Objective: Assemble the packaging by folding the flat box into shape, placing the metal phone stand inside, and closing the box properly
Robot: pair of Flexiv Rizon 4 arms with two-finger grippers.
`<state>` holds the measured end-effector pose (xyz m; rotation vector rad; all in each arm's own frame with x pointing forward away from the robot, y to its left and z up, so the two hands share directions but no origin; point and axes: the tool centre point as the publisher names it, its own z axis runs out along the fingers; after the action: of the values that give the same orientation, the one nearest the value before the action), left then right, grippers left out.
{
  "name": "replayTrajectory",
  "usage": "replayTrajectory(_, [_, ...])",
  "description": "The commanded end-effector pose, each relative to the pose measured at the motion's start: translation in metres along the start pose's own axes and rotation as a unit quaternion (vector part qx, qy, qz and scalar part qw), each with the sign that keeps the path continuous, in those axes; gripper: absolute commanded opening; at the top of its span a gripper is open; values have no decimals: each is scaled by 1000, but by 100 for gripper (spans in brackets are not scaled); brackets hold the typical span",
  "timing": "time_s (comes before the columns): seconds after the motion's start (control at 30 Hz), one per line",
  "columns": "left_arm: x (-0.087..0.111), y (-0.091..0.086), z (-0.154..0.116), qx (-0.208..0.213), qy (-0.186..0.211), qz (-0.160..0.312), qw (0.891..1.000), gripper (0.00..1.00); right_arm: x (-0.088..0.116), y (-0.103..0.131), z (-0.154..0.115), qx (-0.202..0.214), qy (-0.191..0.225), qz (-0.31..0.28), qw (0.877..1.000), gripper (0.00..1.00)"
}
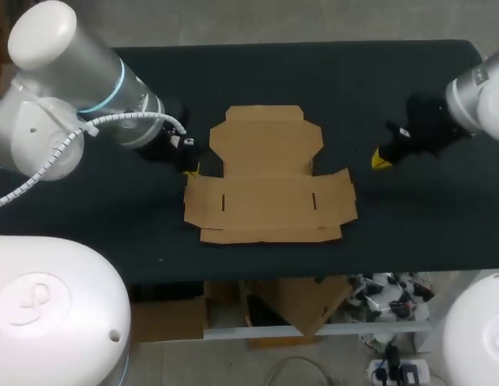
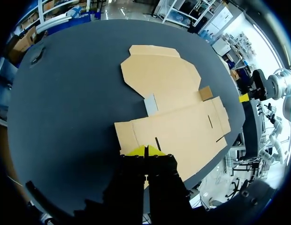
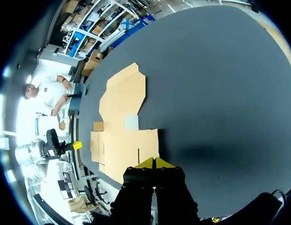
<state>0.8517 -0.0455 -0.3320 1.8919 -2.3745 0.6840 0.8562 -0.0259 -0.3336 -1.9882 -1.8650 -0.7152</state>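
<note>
A flat brown cardboard box (image 1: pixel 270 173) lies unfolded on the middle of the black table (image 1: pixel 394 88). My left gripper (image 1: pixel 191 167) is at the box's left edge, its yellow tips pressed together with nothing between them. In the left wrist view that gripper (image 2: pixel 145 151) is over the near flap of the box (image 2: pixel 173 112). My right gripper (image 1: pixel 381 160) is right of the box, apart from it, and shut on nothing. In the right wrist view it (image 3: pixel 154 162) is at the near edge of the box (image 3: pixel 122 117). A small pale grey patch (image 2: pixel 150 104) shows at a notch in the box; I cannot tell what it is.
Bare black tabletop surrounds the box on all sides, widest toward the left and the right (image 1: pixel 426 209). From the left wrist view my right arm's yellow tip (image 2: pixel 244 98) shows beyond the box; from the right wrist view the left arm's tip (image 3: pixel 76 145) shows.
</note>
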Motion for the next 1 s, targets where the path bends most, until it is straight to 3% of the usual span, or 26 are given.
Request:
replayTrajectory(0.03, [0, 19, -18, 9, -7, -3, 1000, 0, 6, -18, -18, 1, -2, -2, 1000, 0])
replayTrajectory(0.63, [-3, 89, -40, 13, -12, -16, 1000, 0, 4, -87, -25, 20, -14, -10, 1000, 0])
replayTrajectory(1.0, [-4, 119, -36, 6, -4, -26, 1000, 0, -6, -113, -18, 28, -11, -10, 999, 0])
